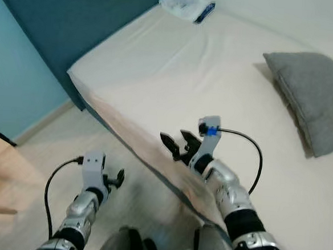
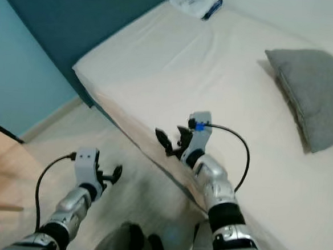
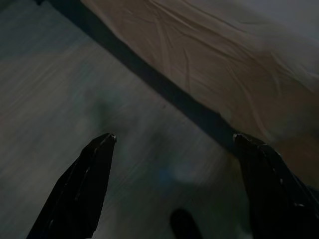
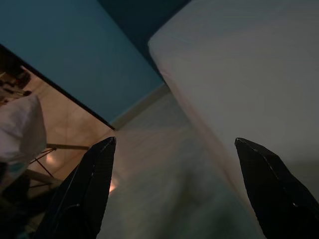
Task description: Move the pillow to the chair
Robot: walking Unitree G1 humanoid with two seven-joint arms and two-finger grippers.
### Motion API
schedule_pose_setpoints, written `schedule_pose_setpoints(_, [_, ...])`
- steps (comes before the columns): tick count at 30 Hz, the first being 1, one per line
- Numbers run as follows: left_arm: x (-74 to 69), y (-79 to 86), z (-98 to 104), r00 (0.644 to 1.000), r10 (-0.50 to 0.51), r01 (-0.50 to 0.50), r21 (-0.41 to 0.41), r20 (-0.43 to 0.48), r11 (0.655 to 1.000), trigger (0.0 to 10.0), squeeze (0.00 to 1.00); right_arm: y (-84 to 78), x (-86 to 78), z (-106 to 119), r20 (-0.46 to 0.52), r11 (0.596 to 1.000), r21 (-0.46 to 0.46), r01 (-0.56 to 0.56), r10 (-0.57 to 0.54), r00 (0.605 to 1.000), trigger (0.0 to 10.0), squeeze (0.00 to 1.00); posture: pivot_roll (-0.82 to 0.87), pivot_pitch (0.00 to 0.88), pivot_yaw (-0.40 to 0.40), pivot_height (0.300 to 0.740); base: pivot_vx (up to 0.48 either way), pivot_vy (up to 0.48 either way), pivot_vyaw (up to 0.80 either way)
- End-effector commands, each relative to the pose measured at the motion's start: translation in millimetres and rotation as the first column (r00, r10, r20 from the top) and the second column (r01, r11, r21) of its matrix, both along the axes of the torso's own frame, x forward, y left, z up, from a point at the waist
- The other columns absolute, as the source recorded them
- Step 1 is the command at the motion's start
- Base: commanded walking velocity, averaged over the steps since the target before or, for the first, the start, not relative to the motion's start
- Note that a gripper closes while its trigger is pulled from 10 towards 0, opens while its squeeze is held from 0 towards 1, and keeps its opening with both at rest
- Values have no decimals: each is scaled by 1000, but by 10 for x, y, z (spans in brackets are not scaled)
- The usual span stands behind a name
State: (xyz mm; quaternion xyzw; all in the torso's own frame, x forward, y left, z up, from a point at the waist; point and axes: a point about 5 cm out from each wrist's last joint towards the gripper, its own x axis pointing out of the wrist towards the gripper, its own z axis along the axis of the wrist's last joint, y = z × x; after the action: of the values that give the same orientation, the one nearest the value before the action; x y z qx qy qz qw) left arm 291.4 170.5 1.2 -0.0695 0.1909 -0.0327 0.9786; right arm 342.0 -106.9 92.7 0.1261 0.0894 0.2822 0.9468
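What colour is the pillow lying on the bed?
The pillow is plain grey, with no pattern, lying on the cream bed. It shows best in the left eye view.

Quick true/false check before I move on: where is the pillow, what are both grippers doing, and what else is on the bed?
1. The grey pillow lies on the bed. True.
2. The right gripper is shut on the pillow. False: it is open and empty, at the bed's near edge, well apart from the pillow.
3. The left gripper is open, over the floor beside the bed. True.
4. The pillow lies at the bed's far corner by the blue wall. False: a white bundle lies there; the pillow is on the right side.
5. The left gripper rests on the mattress. False: it hangs beside it.
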Motion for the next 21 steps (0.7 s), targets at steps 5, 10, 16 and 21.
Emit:
schedule_pose_setpoints(5, [-323, 61, -332, 982, 30, -24, 31, -188, 999, 10000, 0, -97, -331, -704, -243, 977, -210, 25, -77, 967, 10000, 0, -251, 101, 78, 727, 0, 0, 0])
schedule_pose_setpoints(10, [-564, 44, -536, 949, 68, -67, 16, -308, 998, 10000, 0, -147, -740, -1192, -405, 903, -417, -102, -84, 910, 10000, 0, -254, 73, 59, 740, 0, 0, 0])
schedule_pose_setpoints(16, [-812, -19, -711, 907, 77, -73, 24, -415, 997, 10000, 0, -270, -1274, -1620, -545, 733, -605, -311, -97, 833, 10000, 0, -246, 38, 44, 740, 0, 0, 0])
schedule_pose_setpoints(21, [-1043, -47, -844, 863, 60, -76, -13, -501, 997, 10000, 0, -350, -1608, -1806, -633, 648, -626, -434, -98, 768, 10000, 0, -246, 5, 43, 740, 0, 0, 0])
